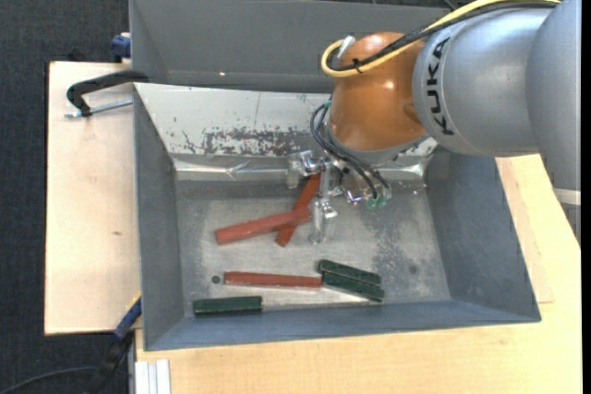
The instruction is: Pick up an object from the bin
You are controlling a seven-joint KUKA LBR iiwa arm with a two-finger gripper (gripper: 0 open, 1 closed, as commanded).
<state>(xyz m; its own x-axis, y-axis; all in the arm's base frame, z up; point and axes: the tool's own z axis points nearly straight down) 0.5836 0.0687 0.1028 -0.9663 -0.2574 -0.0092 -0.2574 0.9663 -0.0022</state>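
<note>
My gripper (320, 215) is low in the middle of the bin, under the arm's orange cover. Right beside it on the left, a short red stick (297, 209) stands tilted, its upper end running up under the gripper. Whether that stick is gripped I cannot tell. Its lower end crosses a longer red stick (254, 229) that lies flat and points left.
Near the front wall lie a third red stick (272, 280), a pair of dark green sticks (352, 280) to the right of it, and one more green stick (227, 304) at the front left. The arm covers the back right of the bin.
</note>
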